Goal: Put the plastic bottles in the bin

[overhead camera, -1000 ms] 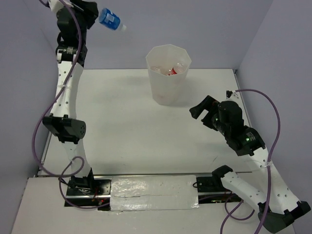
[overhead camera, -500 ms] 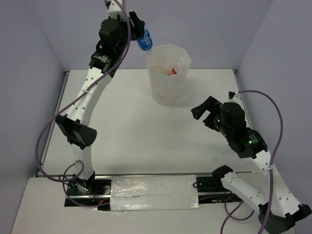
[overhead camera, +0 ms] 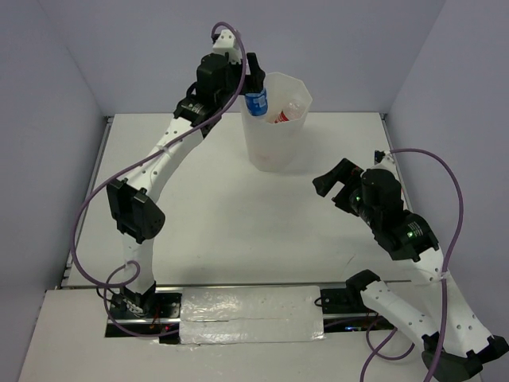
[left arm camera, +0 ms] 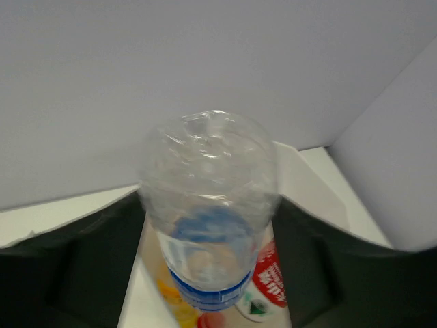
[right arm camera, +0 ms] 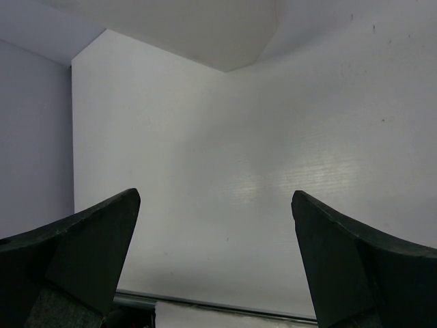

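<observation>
A clear bottle with a blue label [overhead camera: 255,102] hangs cap-down just inside the left rim of the white faceted bin [overhead camera: 274,147]. My left gripper [overhead camera: 253,79] is over that rim, open. In the left wrist view the bottle's clear base [left arm camera: 208,178] fills the space between my spread fingers [left arm camera: 75,266], with slivers of the bin's inside wall [left arm camera: 140,301] showing beside it. Below it in the bin lie a red-labelled bottle [left arm camera: 270,277] and something orange-yellow [left arm camera: 171,294]. My right gripper [overhead camera: 332,177] hovers open over the table, right of the bin, with nothing between its fingers [right arm camera: 89,246].
Purple-grey walls close in the white table [overhead camera: 207,207] at the back and both sides. A taped strip [overhead camera: 250,314] runs along the near edge between the arm bases. The right wrist view shows mostly bare white table [right arm camera: 225,157].
My left arm swung right from the far left corner to the bin's rim, carrying the blue-label bottle. Its jaws have spread, and the bottle now points down into the bin. The right arm barely moved.
</observation>
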Available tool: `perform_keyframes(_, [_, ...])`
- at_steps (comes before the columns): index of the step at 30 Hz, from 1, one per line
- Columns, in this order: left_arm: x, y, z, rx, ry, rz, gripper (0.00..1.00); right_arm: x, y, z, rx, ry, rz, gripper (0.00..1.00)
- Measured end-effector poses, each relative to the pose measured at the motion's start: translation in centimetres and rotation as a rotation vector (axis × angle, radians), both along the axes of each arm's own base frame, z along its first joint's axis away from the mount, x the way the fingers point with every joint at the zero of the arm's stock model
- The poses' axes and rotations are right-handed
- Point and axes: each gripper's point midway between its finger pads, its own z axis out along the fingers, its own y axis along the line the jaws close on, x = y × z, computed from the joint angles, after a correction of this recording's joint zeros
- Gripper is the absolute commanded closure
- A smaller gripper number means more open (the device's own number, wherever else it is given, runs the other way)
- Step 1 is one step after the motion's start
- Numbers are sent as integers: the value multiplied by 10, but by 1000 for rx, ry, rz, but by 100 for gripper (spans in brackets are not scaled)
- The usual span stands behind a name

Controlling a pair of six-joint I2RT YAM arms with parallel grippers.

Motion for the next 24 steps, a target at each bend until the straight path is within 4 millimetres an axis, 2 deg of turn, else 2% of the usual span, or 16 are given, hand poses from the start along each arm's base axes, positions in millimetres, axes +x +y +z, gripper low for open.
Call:
perform_keyframes(1, [0,-1,-3,3,4,-3,1,0,0,0,0,0,0,0])
perform_keyframes(9, [-7,-15,2,-44,10,-46,1,-1,0,-6,-7,14,0,0])
perform_keyframes(13, [-19,-21,16,-57,-7,-83,0,-1,-2,-7,-13,17,-7,0])
perform_keyframes(15, [-30,-20,31,-69,-27,-96,1,-1,-4,-8,-20,21,-16,0])
perform_keyframes(19, [-71,5,68,-89,-65,-90,0,-2,-17,-14,-71,37,-65,0])
perform_keyframes(21, [-96,27,85,-99,-88,-58,0,-3,-33,-15,-128,48,-126,0])
perform_keyframes(23, [-123,55,94,-101,-100,-1,0,-4,-50,-14,-190,51,-195,0])
perform_keyframes(24, [-130,65,94,-99,-100,29,1,-4,-57,-14,-217,50,-222,0])
